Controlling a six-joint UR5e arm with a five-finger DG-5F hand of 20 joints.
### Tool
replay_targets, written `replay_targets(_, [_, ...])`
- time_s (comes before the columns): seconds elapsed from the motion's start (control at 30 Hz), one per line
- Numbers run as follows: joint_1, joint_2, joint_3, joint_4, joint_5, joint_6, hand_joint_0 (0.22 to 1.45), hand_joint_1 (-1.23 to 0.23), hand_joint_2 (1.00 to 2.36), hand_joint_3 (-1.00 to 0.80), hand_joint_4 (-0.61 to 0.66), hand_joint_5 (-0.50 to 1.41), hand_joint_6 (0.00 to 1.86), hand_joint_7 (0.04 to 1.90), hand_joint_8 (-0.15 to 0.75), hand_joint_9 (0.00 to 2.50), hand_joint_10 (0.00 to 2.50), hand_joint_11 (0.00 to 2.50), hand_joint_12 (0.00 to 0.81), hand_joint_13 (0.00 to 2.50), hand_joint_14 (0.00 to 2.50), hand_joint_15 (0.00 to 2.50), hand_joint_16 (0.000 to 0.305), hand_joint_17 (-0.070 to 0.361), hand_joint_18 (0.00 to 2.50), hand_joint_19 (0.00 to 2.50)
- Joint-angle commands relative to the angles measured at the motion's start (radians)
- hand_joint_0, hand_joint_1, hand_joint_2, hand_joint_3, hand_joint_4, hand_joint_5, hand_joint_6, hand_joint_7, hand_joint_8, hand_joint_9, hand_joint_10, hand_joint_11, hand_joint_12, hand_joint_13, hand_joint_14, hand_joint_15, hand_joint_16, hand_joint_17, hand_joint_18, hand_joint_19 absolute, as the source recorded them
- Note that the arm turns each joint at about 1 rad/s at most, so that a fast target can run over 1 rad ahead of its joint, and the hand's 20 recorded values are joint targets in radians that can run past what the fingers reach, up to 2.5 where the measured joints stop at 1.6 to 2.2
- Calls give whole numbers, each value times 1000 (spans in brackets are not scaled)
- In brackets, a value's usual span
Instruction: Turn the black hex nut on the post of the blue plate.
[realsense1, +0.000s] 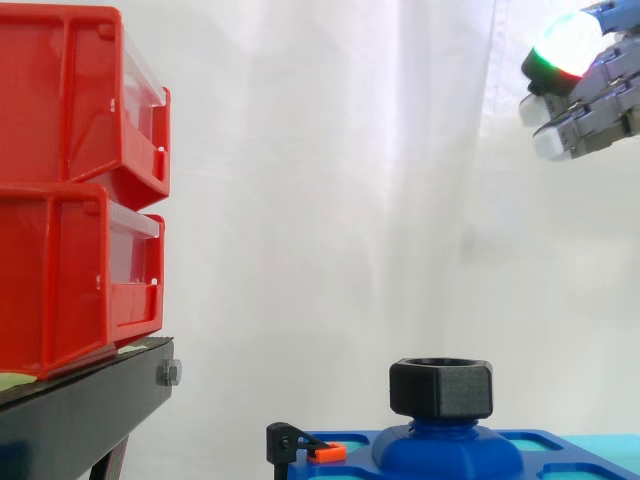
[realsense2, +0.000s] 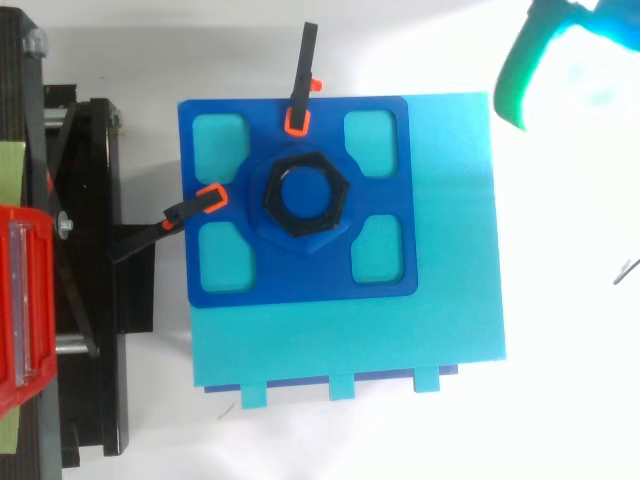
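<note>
The black hex nut (realsense1: 441, 388) (realsense2: 304, 193) sits on the raised blue boss at the middle of the blue plate (realsense2: 300, 280) (realsense1: 365, 445). The post itself is hidden inside the nut. My hand (realsense1: 590, 100) hangs high above and to the right of the nut, well apart from it. Its fingers point left, fairly straight, with nothing between them. One pad glows green, red and white. In the top view the hand (realsense2: 560, 60) is a bright green and cyan glow at the upper right corner, beyond the plate's edge.
The blue plate lies on a cyan base (realsense2: 450, 300). Two black clamps with orange tips (realsense2: 300, 75) (realsense2: 190, 210) hold its top and left edges. Red bins (realsense1: 80, 180) stand stacked on a black stand (realsense1: 80, 410) to the left.
</note>
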Motion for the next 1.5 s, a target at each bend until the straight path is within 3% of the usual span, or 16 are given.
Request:
replay_targets(0.0, [13,-14,-22,138,57,-53,447,-371,1000,-500,101,-245,503,842,205,127,0,0,351,26,0,0,63,141,0,64])
replay_targets(0.07, [17,-23,-22,150,69,-90,447,-354,1000,-500,95,-250,503,846,193,58,0,0,345,0,0,3,62,139,0,83])
replay_targets(0.23, [43,-87,-1,212,104,-293,446,-354,1000,-500,89,-250,502,800,184,21,0,0,344,0,0,0,62,139,0,67])
replay_targets(0.27, [46,-90,1,219,104,-306,445,-351,1000,-500,87,-250,502,786,183,17,0,0,344,0,0,0,62,139,0,67])
replay_targets(0.37, [52,-120,9,251,110,-337,445,-338,1000,-500,83,-250,502,761,180,14,0,0,346,0,0,0,62,139,0,67])
replay_targets(0.4, [57,-147,16,268,109,-345,445,-336,1000,-500,83,-249,502,758,178,11,0,0,346,0,0,0,62,139,0,61])
replay_targets(0.47, [57,-155,22,274,107,-346,445,-322,1000,-500,82,-248,502,755,178,10,0,0,345,0,0,0,62,139,0,68])
replay_targets(0.5, [60,-181,33,288,107,-346,445,-316,1000,-500,82,-248,502,750,178,9,0,0,345,0,0,0,62,139,0,61])
replay_targets(0.6, [63,-228,81,285,104,-362,446,-306,1000,-500,85,-246,502,751,179,6,0,0,345,0,0,0,62,138,0,60])
replay_targets(0.77, [69,-279,108,274,94,-409,446,-293,1000,-500,91,-243,502,741,179,6,0,0,346,0,0,0,62,139,0,63])
replay_targets(0.9, [83,-290,114,291,104,-464,446,-291,1000,-500,91,-242,502,747,180,8,0,0,347,0,0,0,61,138,0,62])
replay_targets(1.07, [114,-313,118,308,164,-553,448,-290,1000,-500,97,-241,502,770,181,13,0,0,346,0,0,0,61,137,0,66])
replay_targets(1.13, [118,-313,118,313,170,-569,448,-289,1000,-500,99,-240,502,772,181,14,0,0,346,0,0,0,61,137,0,59])
replay_targets(1.2, [137,-333,127,322,181,-602,448,-288,1000,-500,103,-238,503,793,183,17,0,0,346,0,0,0,60,136,0,52])
replay_targets(1.4, [146,-351,130,319,183,-619,450,-289,1000,-500,129,-229,503,909,184,20,0,0,344,0,0,0,60,135,0,51])
replay_targets(1.47, [157,-351,130,308,189,-638,450,-290,1000,-500,130,-228,503,923,184,20,0,0,344,0,0,0,60,135,0,51])
